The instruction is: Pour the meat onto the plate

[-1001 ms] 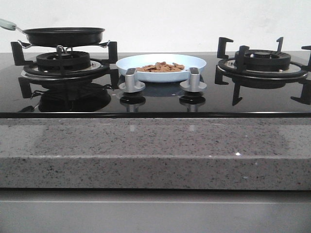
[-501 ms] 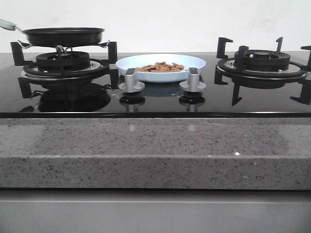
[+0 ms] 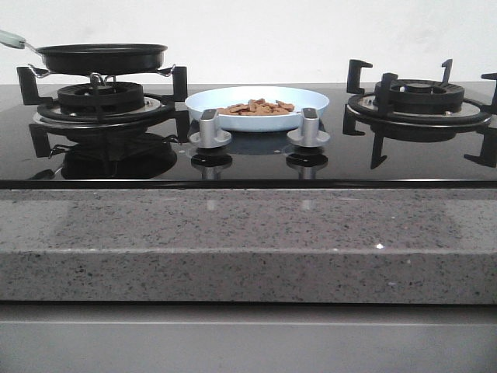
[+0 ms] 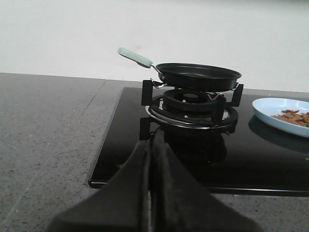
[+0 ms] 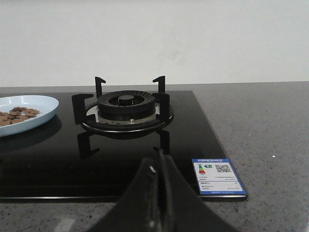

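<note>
The reddish-brown meat pieces (image 3: 257, 107) lie heaped in the pale-blue round plate (image 3: 311, 99) between the burners; the black frying pan (image 3: 102, 57) sits on the left burner; the left gripper (image 4: 153, 159) and right gripper (image 5: 159, 180) are both closed, empty.

A: What stands on the left burner (image 3: 101, 99)?
B: A black frying pan (image 3: 102, 56), its pale green handle (image 4: 135, 57) angled up and away.
A: And the right burner (image 3: 419, 97)?
B: Bare. Two silver knobs (image 3: 210, 129) sit on the black glass hob (image 3: 248, 167), set into a speckled grey worktop (image 3: 248, 241). A blue label (image 5: 218, 182) lies at the hob's corner.
</note>
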